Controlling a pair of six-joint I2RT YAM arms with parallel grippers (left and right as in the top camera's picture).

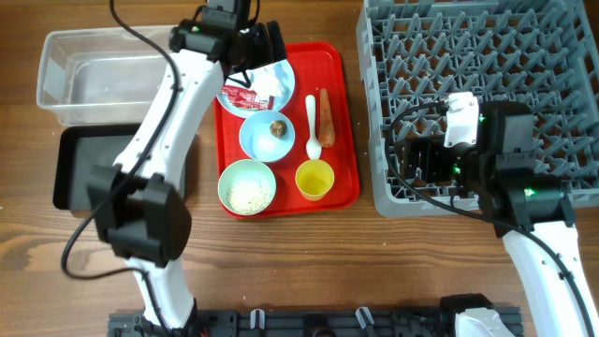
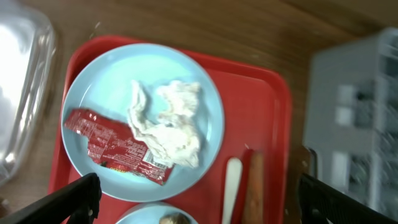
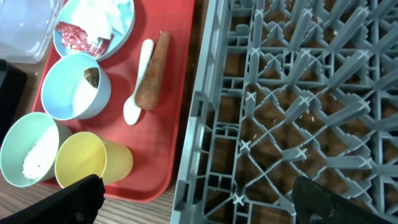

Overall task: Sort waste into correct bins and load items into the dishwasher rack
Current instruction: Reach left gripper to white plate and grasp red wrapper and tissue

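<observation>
**Counter [image 1: 309, 271], contents as laid out:**

1. Clear tub [image 1: 84, 75], far left corner. Black tray [image 1: 80, 164] is set just beside it along the left edge. Both bins are placed within the left arm's reach.
2. Red serving tray [image 1: 346, 140], mid-counter toward the far edge. All dishes and waste are carried on it.
   - Plate [image 2: 106, 74], far end: red wrapper [image 2: 112, 146] and crumpled tissue [image 2: 171, 124] lie on it, overlapping.
   - Bowl [image 1: 267, 136], holding the brown lump [image 1: 278, 127].
   - Bowl [image 1: 247, 185], holding the white grains [image 1: 245, 195].
   - Yellow cup [image 1: 314, 179], near end.
   - Spoon [image 1: 313, 126] and carrot [image 1: 325, 110], side by side on the bare tray.
3. Dishwasher rack [image 1: 487, 56], far right corner. No item is loaded yet.
4. Left end effector [image 2: 196, 196]: released, fingers spread wide, held above the plate. It is judged to be positioned for the wrapper or tissue, since the dishes must be cleared before racking.
5. Right end effector [image 3: 196, 196]: released, nothing grasped, held over the rack's left side, apparently parked clear of the left arm.
</observation>
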